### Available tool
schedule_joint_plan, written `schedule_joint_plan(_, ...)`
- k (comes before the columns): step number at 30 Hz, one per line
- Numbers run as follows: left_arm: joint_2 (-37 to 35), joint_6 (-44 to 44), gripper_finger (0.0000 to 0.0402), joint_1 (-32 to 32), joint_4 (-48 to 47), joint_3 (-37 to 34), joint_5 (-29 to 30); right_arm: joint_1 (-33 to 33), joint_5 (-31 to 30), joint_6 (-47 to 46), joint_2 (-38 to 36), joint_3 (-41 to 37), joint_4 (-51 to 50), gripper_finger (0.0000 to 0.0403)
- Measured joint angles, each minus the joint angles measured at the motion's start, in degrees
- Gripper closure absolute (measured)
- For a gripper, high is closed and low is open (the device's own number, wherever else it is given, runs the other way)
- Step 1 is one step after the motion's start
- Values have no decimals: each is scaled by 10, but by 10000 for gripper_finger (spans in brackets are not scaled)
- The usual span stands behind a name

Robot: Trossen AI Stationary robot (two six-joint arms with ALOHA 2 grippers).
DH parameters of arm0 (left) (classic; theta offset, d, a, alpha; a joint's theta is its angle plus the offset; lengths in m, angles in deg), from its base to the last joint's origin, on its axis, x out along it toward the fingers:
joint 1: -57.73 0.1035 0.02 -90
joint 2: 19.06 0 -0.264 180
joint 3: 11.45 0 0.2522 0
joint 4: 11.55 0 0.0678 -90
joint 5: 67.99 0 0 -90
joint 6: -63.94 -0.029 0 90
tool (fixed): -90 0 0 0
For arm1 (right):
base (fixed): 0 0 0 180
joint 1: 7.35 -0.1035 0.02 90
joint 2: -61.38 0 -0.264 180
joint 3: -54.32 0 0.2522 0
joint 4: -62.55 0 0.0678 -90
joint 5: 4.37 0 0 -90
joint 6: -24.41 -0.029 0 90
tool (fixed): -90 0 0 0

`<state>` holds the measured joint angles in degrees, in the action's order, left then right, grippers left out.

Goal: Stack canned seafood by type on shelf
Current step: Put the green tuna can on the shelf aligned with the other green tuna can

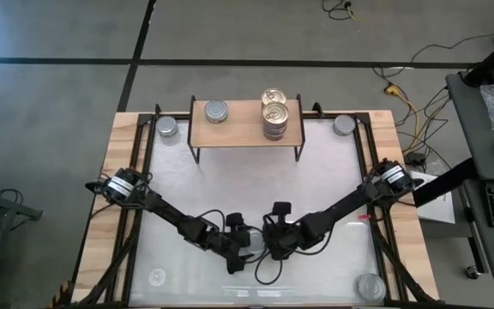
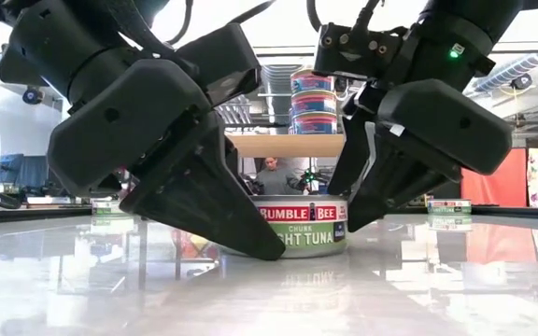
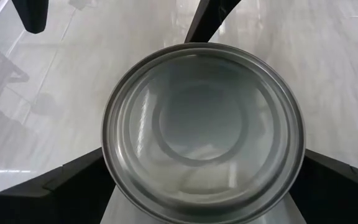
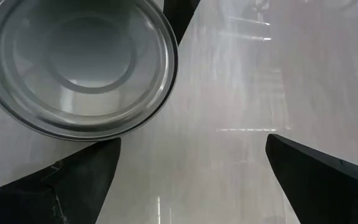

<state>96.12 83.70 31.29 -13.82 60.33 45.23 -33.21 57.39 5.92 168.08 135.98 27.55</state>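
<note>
My table is a broad, glossy white top with a pale wood rim. At its far edge stands the shelf, a flat light-wood board on thin black legs. On the board sits a stack of gold-lidded tins, short round metal cylinders with coloured paper bands, and beside it, well apart, a single silver-grey tin. Three more grey-lidded tins rest on the tabletop, each near a corner, such as the one by the far left corner.

Near the front centre my two arms meet over a silver-lidded tuna tin, its lid smooth with pressed concentric rings. My left gripper is spread wide, a finger on either side of the tin; whether the pads touch it I cannot quite tell. My right gripper stands equally wide just beside the same tin, holding nothing.
</note>
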Motion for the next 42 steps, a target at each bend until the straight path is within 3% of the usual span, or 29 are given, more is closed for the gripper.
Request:
schedule_joint_plan(13,0,-5,3,0,3,0,0,5,4,25,0,-11,29,3)
schedule_joint_plan(26,-4,-13,33,3,1,0,-1,7,16,16,-1,-7,13,3)
schedule_joint_plan(42,-146,-35,36,10,-204,-11,38,15,-3,10,-19,81,-152,3)
